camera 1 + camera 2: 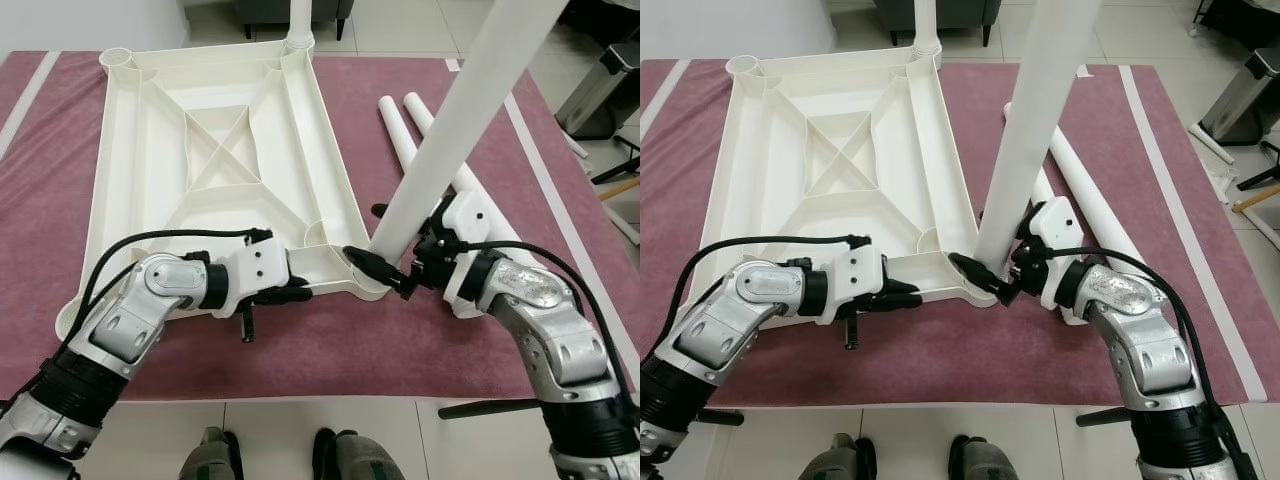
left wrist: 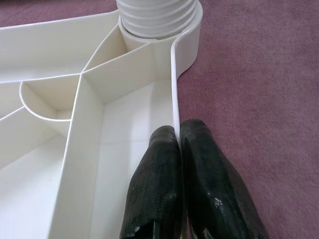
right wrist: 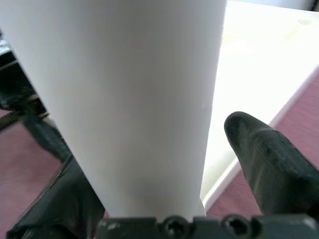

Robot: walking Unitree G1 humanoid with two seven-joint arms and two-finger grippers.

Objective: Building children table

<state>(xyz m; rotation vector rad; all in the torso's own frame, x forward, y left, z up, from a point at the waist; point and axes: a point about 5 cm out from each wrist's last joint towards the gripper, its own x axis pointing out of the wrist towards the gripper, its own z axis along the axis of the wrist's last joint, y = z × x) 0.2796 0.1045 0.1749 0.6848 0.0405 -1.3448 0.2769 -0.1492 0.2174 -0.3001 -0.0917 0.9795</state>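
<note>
While the upturned white tabletop [image 1: 150, 150] lies on the maroon rug [image 1: 420, 330], left gripper [image 2: 178, 135] pinches its near rim, right gripper [image 1: 1002, 280] is open around one upright leg [image 1: 1030, 130]; two spare legs [image 1: 400, 135] lie alongside.

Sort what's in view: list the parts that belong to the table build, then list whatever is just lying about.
Part of the build:
- upturned tabletop, left hand pinching its rim
- table leg at the corner socket between right hand's open fingers
- spare legs on the rug

Lying about:
- bin
- chair legs
</note>
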